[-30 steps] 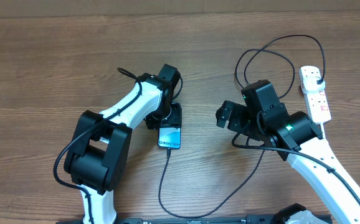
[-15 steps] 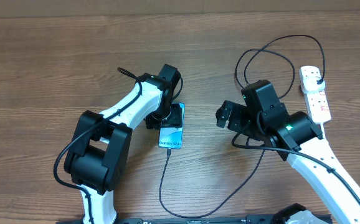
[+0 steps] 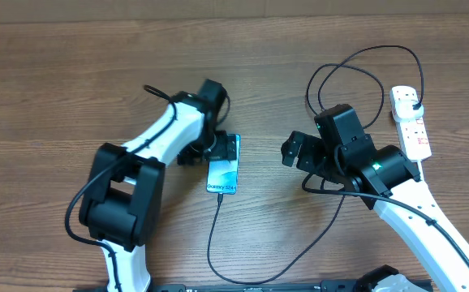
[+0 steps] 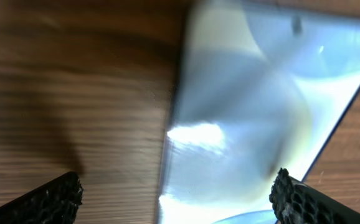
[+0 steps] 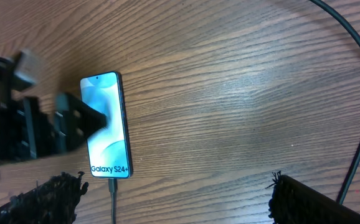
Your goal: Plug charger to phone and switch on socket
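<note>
The left arm has swung left, uncovering more of the phone [image 3: 223,169], which lies mid-bench with the charger [image 3: 214,235] seated in its near end and trailing right to the socket [image 3: 410,123] at the far right. The left end effector [image 4: 175,198] hangs low at the phone's left edge and the right end effector [image 5: 181,200] sits between phone and socket, both spread wide and empty. A brush from the left one could shove the phone and unseat the connector, and the right, reaching for the switch, might snag the cable.

Overhead slanting down, wrist views share the phone [image 3: 223,174], left much nearer
</note>
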